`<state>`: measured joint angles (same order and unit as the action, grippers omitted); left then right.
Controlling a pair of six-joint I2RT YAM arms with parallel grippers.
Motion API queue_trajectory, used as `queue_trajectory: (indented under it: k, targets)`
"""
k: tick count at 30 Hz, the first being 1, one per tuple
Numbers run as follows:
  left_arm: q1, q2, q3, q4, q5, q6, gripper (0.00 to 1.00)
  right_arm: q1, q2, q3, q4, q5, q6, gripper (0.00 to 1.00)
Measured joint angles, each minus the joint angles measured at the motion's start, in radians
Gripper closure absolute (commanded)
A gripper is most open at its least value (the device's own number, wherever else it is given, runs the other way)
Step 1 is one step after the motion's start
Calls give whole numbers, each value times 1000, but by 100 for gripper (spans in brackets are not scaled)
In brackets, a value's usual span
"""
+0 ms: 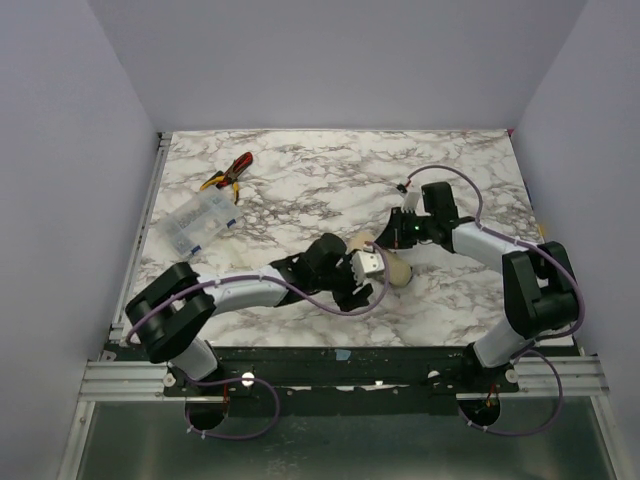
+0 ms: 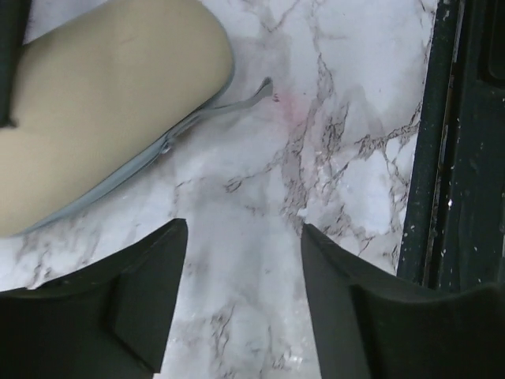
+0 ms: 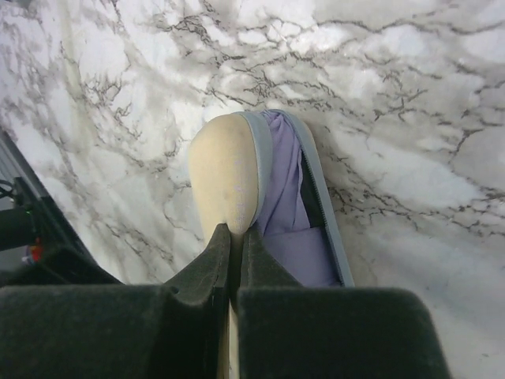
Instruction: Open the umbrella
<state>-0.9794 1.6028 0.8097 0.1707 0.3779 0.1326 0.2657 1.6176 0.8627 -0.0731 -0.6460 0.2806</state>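
While the umbrella (image 3: 286, 189) lies inside the cream sleeve (image 3: 225, 170) near mid-table, only its lavender fabric shows through the open zip; right gripper (image 3: 235, 237) pinched tight on the sleeve's cream flap; left gripper (image 2: 245, 229) jaws apart, holding nothing, over bare marble table (image 2: 347, 103) just beside the sleeve.

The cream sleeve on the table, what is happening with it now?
The right fingers are shut on the edge of the cream sleeve, which lies on the marble table. Its zipper is open there, and the lavender umbrella shows inside, not yet taken out. The left fingers are open over bare table beside the sleeve, holding nothing.
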Motion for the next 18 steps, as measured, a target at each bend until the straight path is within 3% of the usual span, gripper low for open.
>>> queue_trajectory:
  k: [3, 6, 10, 18]
  targets:
    - [79, -108, -37, -28, 46, -31, 16, -2, -11, 19, -25, 2, -74, 81]
    - [160, -194, -54, -48, 78, -59, 14, -2, -15, 46, -66, -14, -144, 76]
    - [245, -292, -68, -79, 102, -78, 13, -3, -19, 79, -127, -59, -225, 61]
    - [362, -343, -76, -132, 113, -82, 13, -4, -24, 133, -271, -196, -365, 48]
